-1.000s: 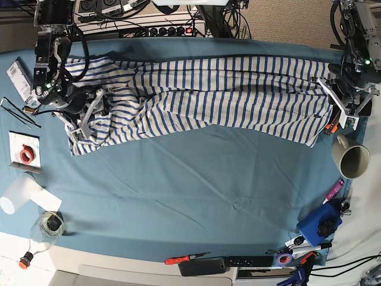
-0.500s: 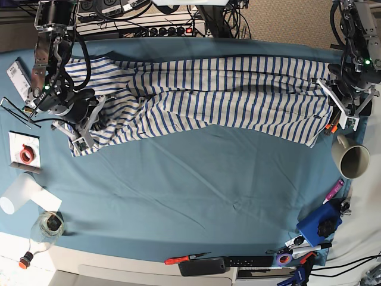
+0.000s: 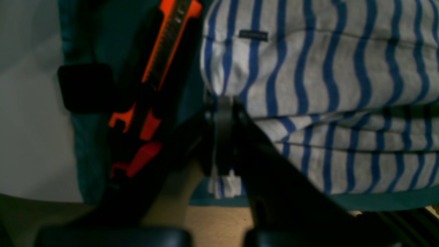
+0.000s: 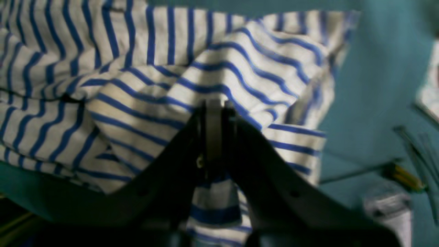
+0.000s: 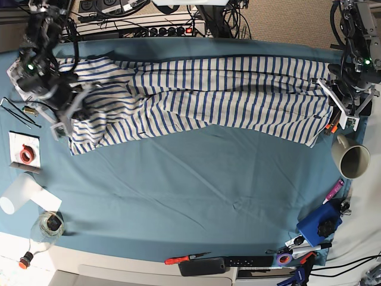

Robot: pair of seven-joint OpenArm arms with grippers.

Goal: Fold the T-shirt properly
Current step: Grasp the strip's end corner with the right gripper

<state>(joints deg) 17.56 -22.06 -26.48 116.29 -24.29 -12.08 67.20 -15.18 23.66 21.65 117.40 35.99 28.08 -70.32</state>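
The T-shirt (image 5: pixel 202 98) lies stretched along the far edge of the tablecloth (image 5: pixel 196 196), reaching almost from one end to the other. Each end is pinched: the right gripper (image 4: pixel 215 106) has its jaws closed on a striped fold — the left gripper (image 3: pixel 222 103) likewise on the hem, beside an orange-and-black tool (image 3: pixel 161 61).

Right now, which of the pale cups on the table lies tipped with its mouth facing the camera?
The grey-beige mug at the table's right edge, just below the left gripper. The white cup near the left edge lies sideways, showing its side.
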